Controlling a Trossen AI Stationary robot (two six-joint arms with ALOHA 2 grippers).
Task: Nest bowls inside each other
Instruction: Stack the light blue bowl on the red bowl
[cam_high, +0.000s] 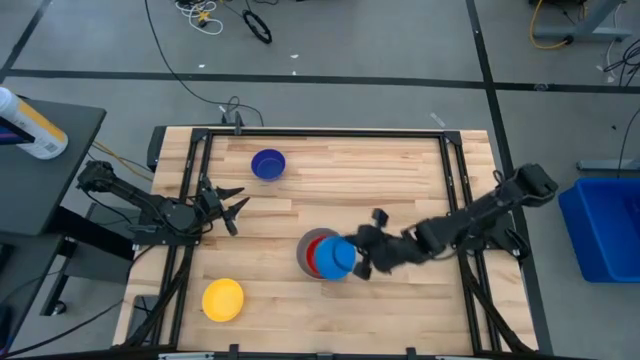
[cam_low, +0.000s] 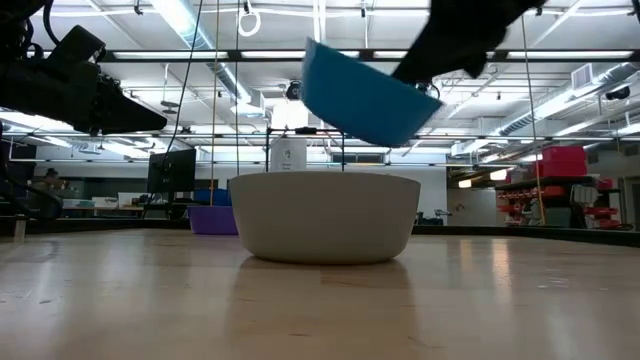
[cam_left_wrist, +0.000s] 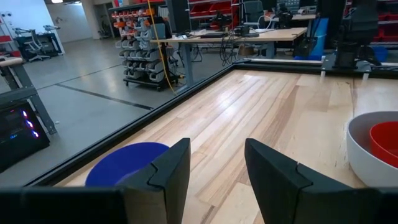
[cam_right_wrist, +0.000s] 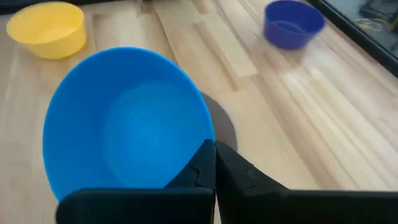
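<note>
The grey bowl (cam_high: 303, 250) stands on its base mid-table, and the red bowl (cam_high: 316, 252) sits nested in it; the left wrist view shows the grey bowl (cam_left_wrist: 364, 149) with the red bowl (cam_left_wrist: 385, 140) inside. My right gripper (cam_high: 358, 260) is shut on the light blue bowl (cam_high: 338, 257), which hangs tilted just above the grey bowl (cam_low: 324, 216). The dark blue bowl (cam_high: 267, 164) rests at the far left and the yellow bowl (cam_high: 222, 299) at the near left. My left gripper (cam_high: 232, 205) waits open at the left edge, near the dark blue bowl (cam_left_wrist: 124, 167). My right gripper pinches the light blue bowl's rim (cam_right_wrist: 202, 121) between its two fingers (cam_right_wrist: 200, 167), one inside the wall and one outside. It comes from the table's right, slanting down. The bowl (cam_low: 365, 95) is lifted clear, tilted with its mouth toward the gripper, above the grey bowl.
Black frame rails (cam_high: 190, 200) run along the table's left and right sides. A blue bin (cam_high: 605, 225) stands off the table at the right, and a bottle (cam_high: 30, 125) lies on a side stand at the left. Bare wood lies between the bowls.
</note>
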